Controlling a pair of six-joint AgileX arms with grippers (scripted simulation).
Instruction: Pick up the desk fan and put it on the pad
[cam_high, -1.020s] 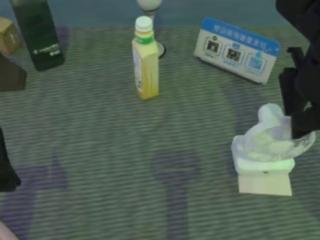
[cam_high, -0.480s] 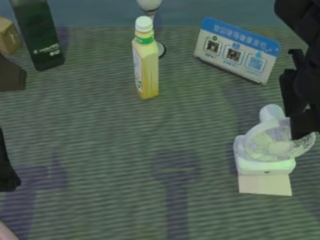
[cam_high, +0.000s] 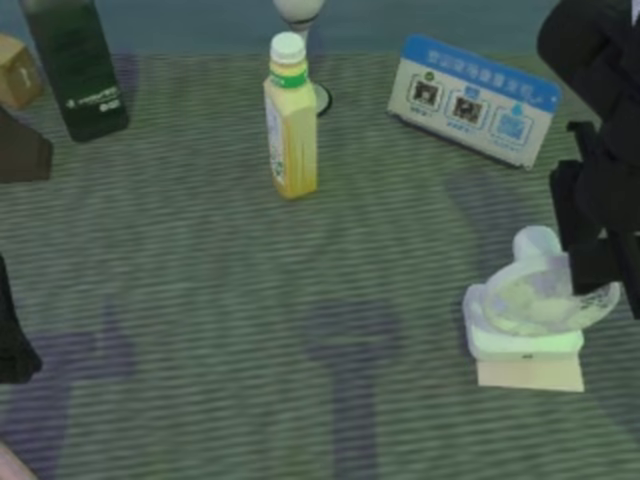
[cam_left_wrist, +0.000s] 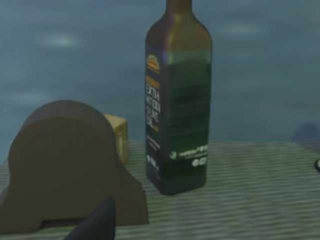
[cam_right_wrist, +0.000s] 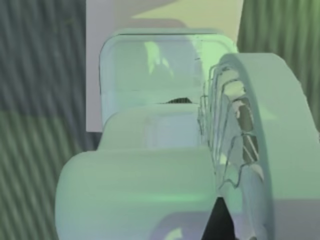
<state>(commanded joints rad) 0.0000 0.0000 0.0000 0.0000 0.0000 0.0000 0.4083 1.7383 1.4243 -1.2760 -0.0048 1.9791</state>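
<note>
The white desk fan (cam_high: 525, 300) is held at the table's right with its flat base just above the pale cream pad (cam_high: 530, 375); a strip of the pad shows in front of the base. My right gripper (cam_high: 588, 268) comes in from the right and is shut on the fan's motor housing, just behind the ring guard. Up close, the housing (cam_right_wrist: 145, 190) fills the right wrist view, one dark fingertip (cam_right_wrist: 218, 223) sits between it and the guard, and the pad (cam_right_wrist: 95, 75) lies under the base. My left gripper (cam_high: 12, 345) stays parked at the left edge, open.
A yellow juice bottle (cam_high: 290, 120) stands at the back middle, with a blue-and-white sign card (cam_high: 472, 98) to its right. At the back left are a dark bottle (cam_high: 78, 70), a brown block (cam_high: 22, 150) and a small tan box (cam_high: 15, 70).
The right gripper has lowered the fan and shifted it slightly left, so its base is now closer to the pad. The left arm has not moved.
</note>
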